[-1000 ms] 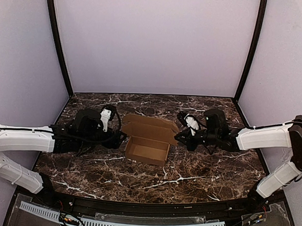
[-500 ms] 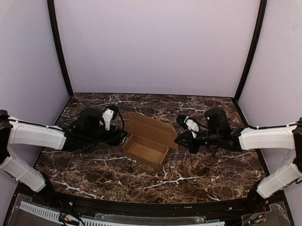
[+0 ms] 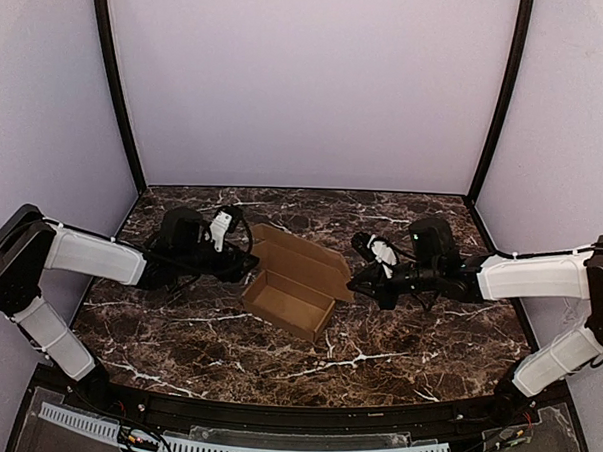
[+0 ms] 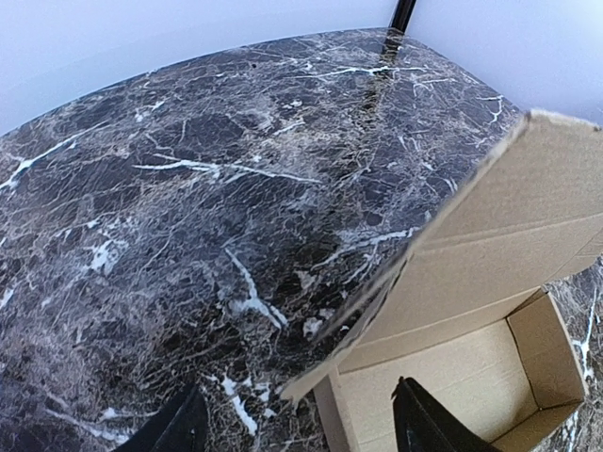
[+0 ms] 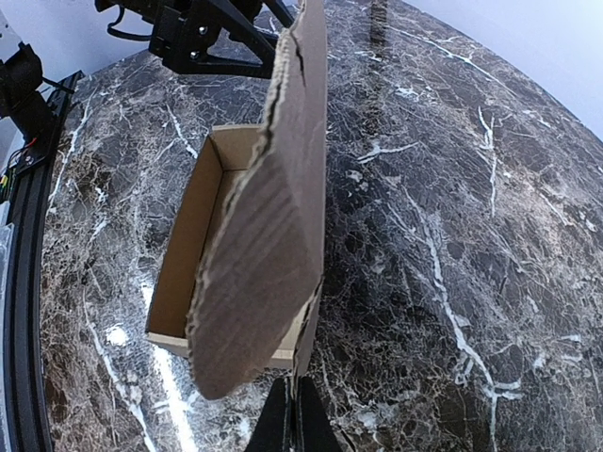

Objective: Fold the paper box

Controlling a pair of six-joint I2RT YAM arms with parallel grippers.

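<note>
The paper box (image 3: 291,294) is a brown cardboard tray in the middle of the table, its lid (image 3: 305,256) standing open at the back. In the left wrist view the lid (image 4: 509,226) slants up over the tray (image 4: 471,377). My left gripper (image 3: 242,268) is open at the box's left end, and the lid's lower corner lies between its fingers (image 4: 179,428). My right gripper (image 3: 355,282) is shut at the box's right end. Its closed fingertips (image 5: 297,414) touch the bottom edge of the upright side flap (image 5: 273,235).
The dark marble table (image 3: 397,340) is walled by pale panels on three sides, with black posts in the back corners. A black rail (image 3: 273,415) runs along the near edge by the arm bases.
The left arm has reached further in toward the box's left end, its jaws a little narrower. The box has shifted slightly left and turned. The right gripper has stayed shut at the right flap.
</note>
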